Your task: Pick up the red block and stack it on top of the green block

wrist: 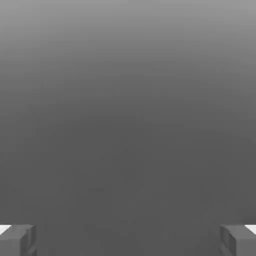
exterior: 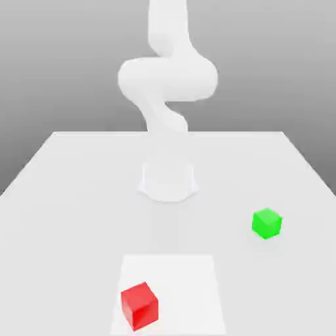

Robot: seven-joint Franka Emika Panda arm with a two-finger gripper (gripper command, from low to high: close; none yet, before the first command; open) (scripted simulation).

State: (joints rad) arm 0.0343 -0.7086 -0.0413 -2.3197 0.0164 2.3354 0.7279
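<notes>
Near the exterior view's front edge, left of centre, we are finding the small matte red block (exterior: 139, 306) resting on the white table (exterior: 65, 197), while our gripper (wrist: 128, 240) is hanging spread wide, grasping nothing, with the small matte green block (exterior: 266, 223) sitting farther back, well apart on the right.

In the lower left of the exterior view you see the red block (exterior: 139, 306), a plain bright red with no pattern. At the right of the frame, the green block (exterior: 266, 223) is a plain bright green. The table (exterior: 72, 197) is pale grey-white, with a whiter square patch (exterior: 184, 282) at the bottom centre. The arm (exterior: 167, 85) is white against a grey background. In the hand view, the fingertips (wrist: 17, 240) are dark grey.
</notes>
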